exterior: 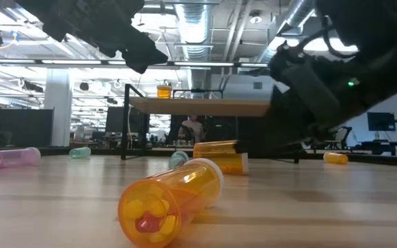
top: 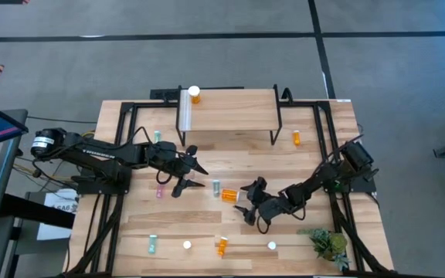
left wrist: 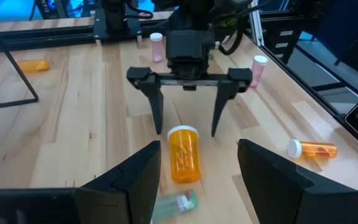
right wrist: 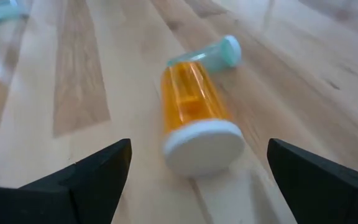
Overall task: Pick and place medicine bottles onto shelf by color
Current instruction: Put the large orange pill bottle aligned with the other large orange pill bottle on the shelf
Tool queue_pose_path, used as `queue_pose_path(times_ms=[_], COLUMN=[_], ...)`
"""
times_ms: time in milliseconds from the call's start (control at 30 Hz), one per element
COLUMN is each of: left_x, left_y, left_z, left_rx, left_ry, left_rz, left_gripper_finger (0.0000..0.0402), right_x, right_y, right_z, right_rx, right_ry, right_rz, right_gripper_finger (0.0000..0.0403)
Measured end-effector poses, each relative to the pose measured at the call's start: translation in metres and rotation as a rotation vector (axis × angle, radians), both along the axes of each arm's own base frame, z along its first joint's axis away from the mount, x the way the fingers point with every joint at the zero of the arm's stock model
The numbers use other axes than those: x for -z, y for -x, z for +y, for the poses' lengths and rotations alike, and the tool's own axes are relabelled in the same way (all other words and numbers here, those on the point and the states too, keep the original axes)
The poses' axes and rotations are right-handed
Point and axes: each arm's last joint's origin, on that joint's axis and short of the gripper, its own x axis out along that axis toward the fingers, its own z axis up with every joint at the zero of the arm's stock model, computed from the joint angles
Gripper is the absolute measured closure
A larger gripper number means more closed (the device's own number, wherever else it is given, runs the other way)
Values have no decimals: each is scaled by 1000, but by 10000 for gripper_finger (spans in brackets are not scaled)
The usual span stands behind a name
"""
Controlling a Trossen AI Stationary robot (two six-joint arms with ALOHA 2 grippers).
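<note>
A wide orange medicine bottle (top: 229,194) lies on its side at the table's middle, its white lid (right wrist: 202,148) toward my right gripper. A teal bottle (top: 216,187) lies at its other end. My right gripper (left wrist: 188,124) is open, hanging low, with one finger on either side of the lid end and touching nothing. My left gripper (top: 191,179) is open and hovers left of these bottles, empty. The shelf (top: 226,108) stands at the far side on black legs, with one orange bottle (top: 195,94) upright on it.
More bottles are scattered over the table: orange (top: 297,137) by the shelf's right leg, pink (top: 160,191) and teal (top: 157,136) on the left, and teal (top: 151,245) and orange (top: 222,247) near the front edge. A small plant (top: 329,243) stands front right.
</note>
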Motion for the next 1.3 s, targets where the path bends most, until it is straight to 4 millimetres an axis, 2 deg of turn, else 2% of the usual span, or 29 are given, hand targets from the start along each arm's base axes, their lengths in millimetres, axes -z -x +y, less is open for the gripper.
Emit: queue_pose_path(times_ms=[267, 433, 1000, 1300], left_x=[0, 0, 1, 1], left_y=[0, 0, 0, 0], left_z=[0, 0, 0, 0], left_rx=[0, 0, 0, 0], left_ry=[0, 0, 0, 0], left_rz=[1, 1, 9, 9], left_gripper_finger=[200, 200, 200, 200], right_x=[15, 18, 0, 0], right_y=[-16, -19, -21, -22], right_z=[3, 4, 3, -2], right_rx=[-57, -65, -92, -71], right_ry=[11, 32, 21, 19], right_rz=[39, 47, 13, 16], right_gripper_finger=[36, 61, 148, 198])
